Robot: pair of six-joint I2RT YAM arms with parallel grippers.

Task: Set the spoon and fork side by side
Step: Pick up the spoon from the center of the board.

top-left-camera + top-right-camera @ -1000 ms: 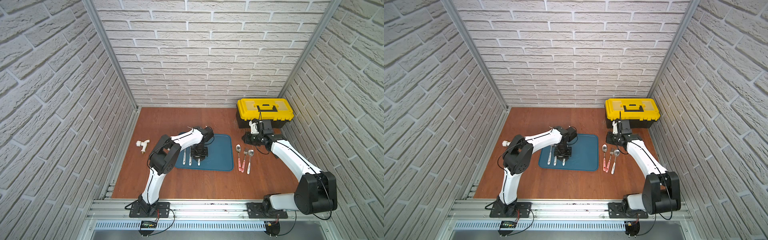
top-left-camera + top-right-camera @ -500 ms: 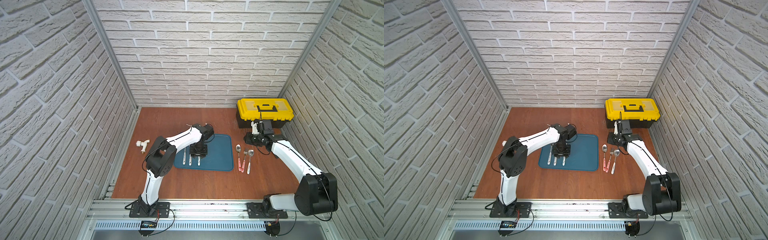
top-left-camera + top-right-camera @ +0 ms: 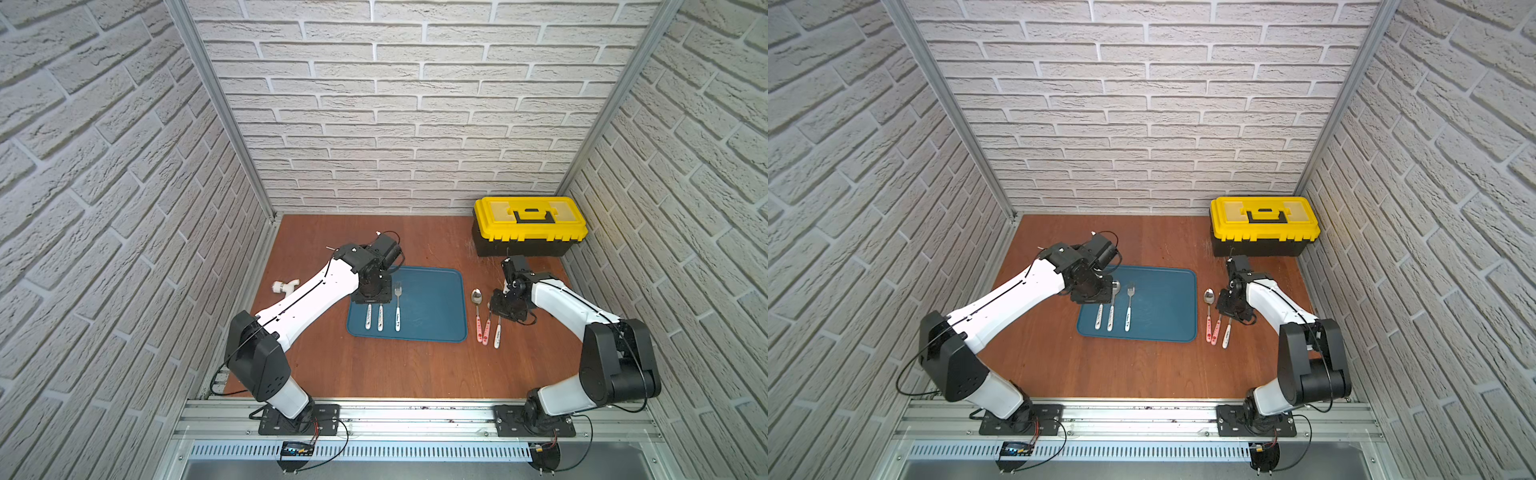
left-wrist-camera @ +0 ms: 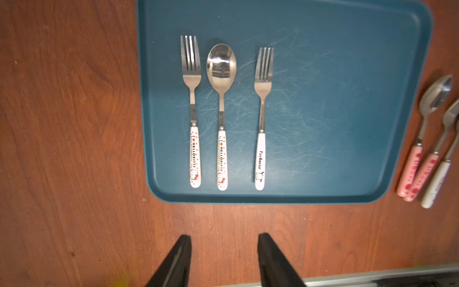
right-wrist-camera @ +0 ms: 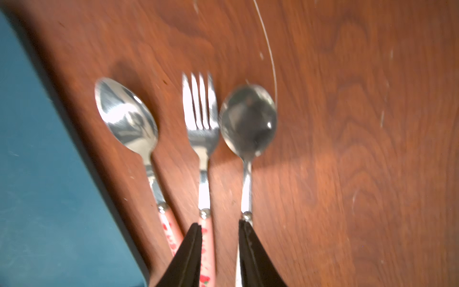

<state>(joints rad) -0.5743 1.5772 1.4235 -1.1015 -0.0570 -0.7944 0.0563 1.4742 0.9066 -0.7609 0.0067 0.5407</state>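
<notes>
On the blue tray (image 4: 335, 99) lie a fork (image 4: 191, 99) and a spoon (image 4: 221, 74) with white dotted handles, side by side, and a second white-handled fork (image 4: 263, 99) further right. My left gripper (image 4: 224, 236) hovers open and empty above them; in a top view it (image 3: 371, 293) hides their heads. Right of the tray on the wood lie a pink-handled spoon (image 5: 126, 119), a pink-handled fork (image 5: 201, 116) and a white-handled spoon (image 5: 248, 121). My right gripper (image 5: 220, 223) is open low over the handles of the last two, with wood showing between the jaws.
A yellow and black toolbox (image 3: 530, 224) stands at the back right, just behind my right arm. A small white pipe fitting (image 3: 284, 286) lies on the wood left of the tray. An aluminium rail (image 3: 415, 415) runs along the front edge.
My left gripper has opened and shifted left over the tray. My right gripper has come forward and down over the cutlery handles beside the tray.
</notes>
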